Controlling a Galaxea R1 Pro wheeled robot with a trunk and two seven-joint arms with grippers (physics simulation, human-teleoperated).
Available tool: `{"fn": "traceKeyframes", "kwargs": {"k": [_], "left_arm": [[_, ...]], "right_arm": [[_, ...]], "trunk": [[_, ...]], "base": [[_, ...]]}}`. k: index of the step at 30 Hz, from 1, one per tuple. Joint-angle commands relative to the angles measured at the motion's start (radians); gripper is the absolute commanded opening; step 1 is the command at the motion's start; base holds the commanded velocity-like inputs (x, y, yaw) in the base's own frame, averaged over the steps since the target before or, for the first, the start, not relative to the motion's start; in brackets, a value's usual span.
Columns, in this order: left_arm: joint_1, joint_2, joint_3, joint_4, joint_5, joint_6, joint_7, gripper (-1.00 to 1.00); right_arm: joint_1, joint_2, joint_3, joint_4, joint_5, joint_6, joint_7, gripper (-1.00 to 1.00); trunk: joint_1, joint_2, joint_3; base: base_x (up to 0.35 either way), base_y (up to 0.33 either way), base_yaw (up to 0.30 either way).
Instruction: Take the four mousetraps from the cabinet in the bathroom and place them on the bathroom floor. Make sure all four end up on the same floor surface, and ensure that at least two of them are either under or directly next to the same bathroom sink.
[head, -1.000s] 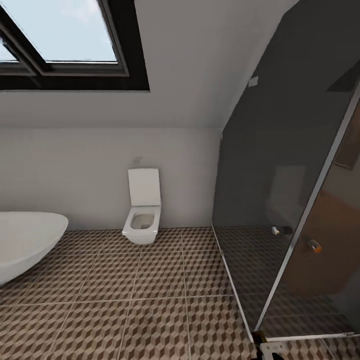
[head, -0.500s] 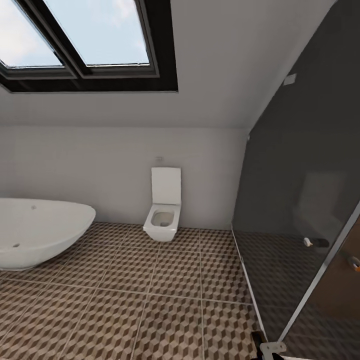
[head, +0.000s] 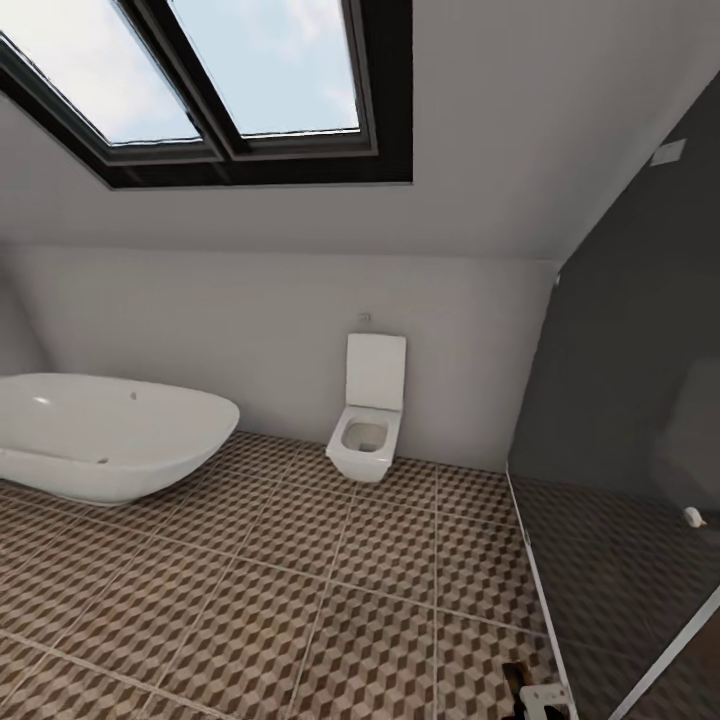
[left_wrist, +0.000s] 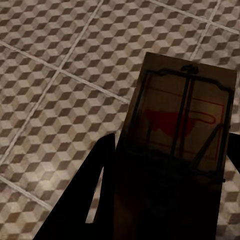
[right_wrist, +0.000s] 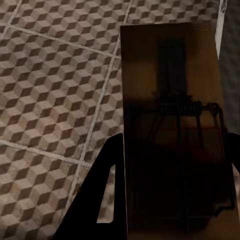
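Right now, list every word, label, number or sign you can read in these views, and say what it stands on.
No readable text.
Left gripper's mousetrap: red printed mark and outline, no legible letters.
Right gripper's mousetrap: dark, no print legible.
Toilet, bathtub, bathroom floor: unmarked.

Two mousetraps are carried above the bathroom floor (head: 300, 600), which is laid in large square tiles with a brown, beige and white cube pattern and pale grout lines. The left mousetrap (left_wrist: 182, 125) is a flat tan board with a black wire bar and a red mark at its centre, held between the dark fingers (left_wrist: 102, 190) of the left gripper with its free end toward 1 o'clock. The right mousetrap (right_wrist: 172, 125) is a flat brown board with a black coil spring across its middle, clamped likewise in the right gripper, free end toward 12 o'clock.
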Motion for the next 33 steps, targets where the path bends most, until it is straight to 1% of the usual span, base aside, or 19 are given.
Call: {"fn": "traceKeyframes", "kwargs": {"k": [1,27,33], "left_arm": [[-0.002,-0.001,-0.008,0.004,0.002,-0.006,0.002,-1.00],[-0.001,-0.006,-0.008,0.004,0.002,-0.005,0.002,-1.00],[-0.001,-0.004,-0.008,0.004,0.002,-0.005,0.002,-1.00]], "right_arm": [[-0.002,-0.001,-0.008,0.004,0.008,-0.007,0.000,-1.00],[-0.002,-0.001,-0.008,0.004,0.010,-0.007,0.000,-1.00],[-0.002,-0.001,-0.008,0.005,0.010,-0.007,0.000,-1.00]], "trunk": [[0.001,-0.002,-0.002],[0.001,-0.002,-0.002],[0.001,-0.002,-0.002]], "base": [[0.000,0.000,0.300],[0.001,0.000,0.300],[0.247,0.000,0.300]]}}
